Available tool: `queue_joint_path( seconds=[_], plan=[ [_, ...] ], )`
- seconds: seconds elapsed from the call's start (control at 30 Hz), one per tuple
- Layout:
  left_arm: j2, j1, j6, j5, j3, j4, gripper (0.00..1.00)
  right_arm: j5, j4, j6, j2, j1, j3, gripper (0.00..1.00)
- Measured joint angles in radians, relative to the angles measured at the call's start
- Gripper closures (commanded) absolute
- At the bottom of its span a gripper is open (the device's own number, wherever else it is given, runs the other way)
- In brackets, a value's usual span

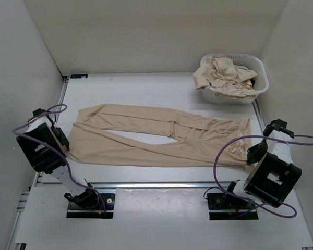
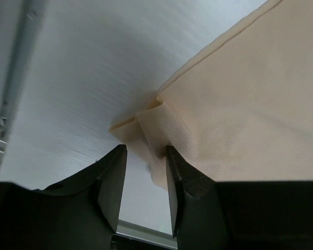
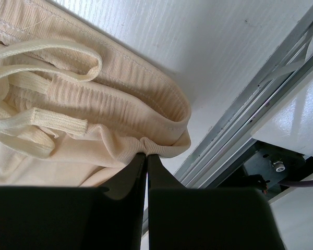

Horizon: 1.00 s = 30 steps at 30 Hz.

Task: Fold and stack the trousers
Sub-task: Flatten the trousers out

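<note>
**Fingers engaging both ends of the trousers [image 1: 208,138]**

Black fingers of the right gripper [image 3: 147,155] are pressing together on the ribbed waistband [image 3: 120,112] edge, leaving no visible gap. The left gripper [image 2: 146,151] is angling down at a leg hem [image 2: 146,122], its fingers standing narrowly apart with the folded hem corner lying between them. Beige knit trousers are lying flat across the white table [image 1: 146,88], waistband rightward, legs spreading left. Both arms are crouching low at the outer ends. A white basket [image 1: 227,98] of crumpled beige clothing is sitting at the far right corner.
</note>
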Motion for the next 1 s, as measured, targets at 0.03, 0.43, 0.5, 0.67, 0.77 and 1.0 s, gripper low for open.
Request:
queue_joint_path(
  seconds=[0.03,0.43,0.5,0.67,0.77,1.0],
  plan=[
    [0.01,0.0,0.0,-0.001,-0.017,0.002,0.5,0.0,0.0,0.0,-0.001,0.0,0.0,1.0],
    [0.044,-0.006,-0.004,0.006,-0.033,0.021,0.86,0.009,-0.002,-0.001,-0.005,0.0,0.0,1.0],
    [0.019,0.001,-0.005,0.006,-0.059,0.045,0.86,0.008,-0.01,0.001,-0.005,-0.001,0.003,1.0],
    [-0.086,0.082,-0.004,-0.054,-0.161,0.077,0.86,-0.002,-0.068,0.006,-0.027,-0.006,0.051,0.93],
    [-0.183,0.143,-0.004,-0.104,-0.228,0.074,0.86,-0.014,-0.083,0.018,-0.057,-0.006,0.068,0.6],
    [-0.259,0.163,-0.003,-0.157,-0.316,0.08,0.86,-0.028,-0.103,0.046,-0.077,-0.006,0.029,0.3]
  ],
)
